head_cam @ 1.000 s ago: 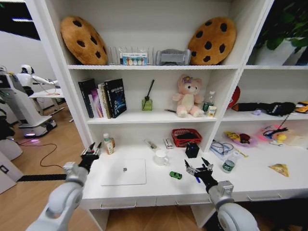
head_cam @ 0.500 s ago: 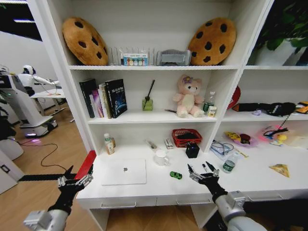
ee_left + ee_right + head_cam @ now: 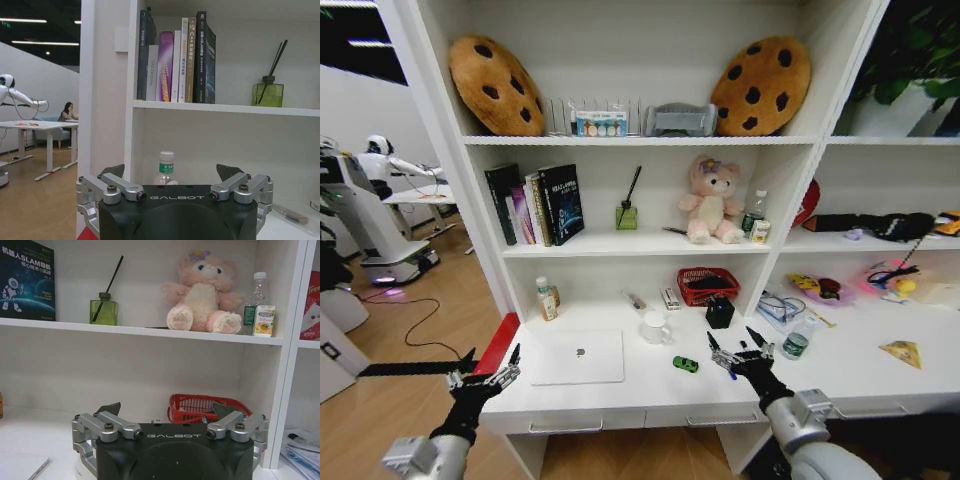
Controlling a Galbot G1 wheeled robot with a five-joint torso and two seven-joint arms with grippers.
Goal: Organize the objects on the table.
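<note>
Clutter lay untouched on the counter (image 3: 880,385): laptop (image 3: 577,357), mug (image 3: 653,327), toy car (image 3: 685,364). The right tool (image 3: 741,356) hovered spread wide beside the car, seemingly poised for a pick. The left tool (image 3: 480,376), also wide, hung off the counter's left end, out of the way.

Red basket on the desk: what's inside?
The red basket holds something dark, black, lying across it; its mesh wall covers the rest, so I cannot tell what it is.
</note>
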